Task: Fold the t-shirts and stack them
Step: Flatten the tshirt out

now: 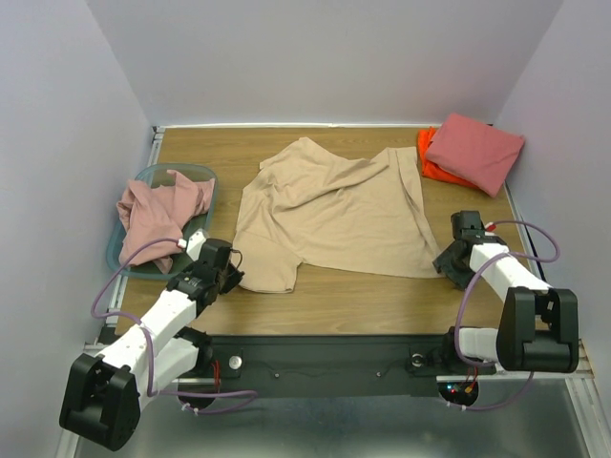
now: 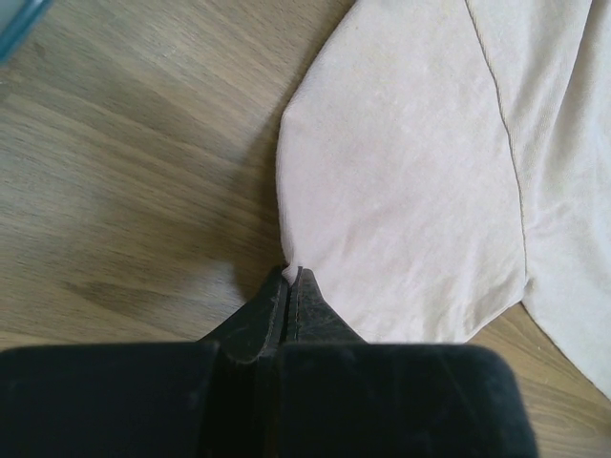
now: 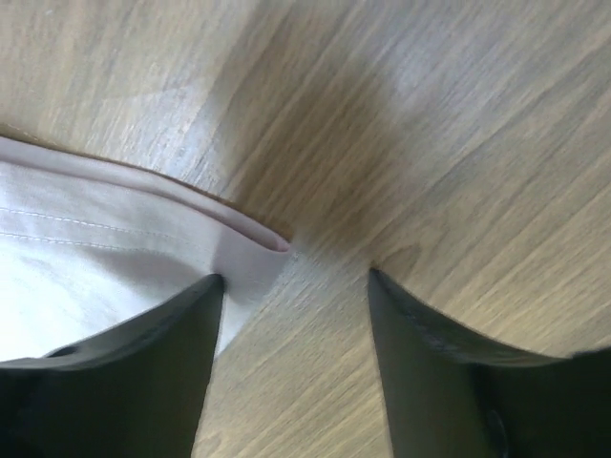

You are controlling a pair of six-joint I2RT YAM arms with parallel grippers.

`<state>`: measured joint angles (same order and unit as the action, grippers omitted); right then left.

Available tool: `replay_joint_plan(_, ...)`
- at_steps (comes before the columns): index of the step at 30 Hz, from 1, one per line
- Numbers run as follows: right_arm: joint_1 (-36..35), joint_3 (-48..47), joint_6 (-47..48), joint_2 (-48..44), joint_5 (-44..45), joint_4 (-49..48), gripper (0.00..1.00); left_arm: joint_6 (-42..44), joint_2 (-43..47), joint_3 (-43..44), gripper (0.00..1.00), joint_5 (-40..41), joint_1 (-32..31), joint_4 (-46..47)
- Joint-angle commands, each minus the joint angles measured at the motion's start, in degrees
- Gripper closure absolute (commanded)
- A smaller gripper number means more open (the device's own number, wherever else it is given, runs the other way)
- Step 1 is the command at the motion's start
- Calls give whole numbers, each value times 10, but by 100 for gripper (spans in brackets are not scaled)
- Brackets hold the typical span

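A tan t-shirt [image 1: 334, 210] lies spread and wrinkled in the middle of the table. My left gripper [image 1: 232, 279] is at its near left corner. In the left wrist view that gripper [image 2: 289, 272] is shut, with the edge of the tan t-shirt [image 2: 410, 172] pinched at the tips. My right gripper [image 1: 447, 260] is at the near right corner. In the right wrist view it [image 3: 296, 275] stands open, one finger [image 3: 181, 334] over the hem of the tan t-shirt [image 3: 115, 248], the other over bare wood. A salmon-red t-shirt [image 1: 474, 151] lies folded on an orange t-shirt [image 1: 431, 167] at the back right.
A teal plastic bin [image 1: 129, 262] at the left edge holds a crumpled dusty pink t-shirt [image 1: 162, 212]. A corner of the bin [image 2: 14, 24] shows in the left wrist view. Pale grey walls close in the table on three sides.
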<state>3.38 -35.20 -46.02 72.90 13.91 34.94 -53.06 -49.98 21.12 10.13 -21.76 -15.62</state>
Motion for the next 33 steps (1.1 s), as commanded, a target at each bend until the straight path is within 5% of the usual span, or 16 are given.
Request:
replay_joint_plan(1,1,23,-9,43,-45,-81,43,1,6,-6,100,22,-2,6)
replay_joint_plan(6,1,31,-7,84,-48,-123,61,1,8,-6,100,23,-2,2)
replay_joint_plan(11,1,36,18,78,-57,-159,99,-1,18,-5,100,18,-2,1)
replay_joint_plan(24,1,-123,131,-193,-16,-158,100,53,115,203,100,5,-2,-48)
replay_joint_plan(33,1,-367,147,-278,43,-105,100,124,105,500,100,26,-2,-93)
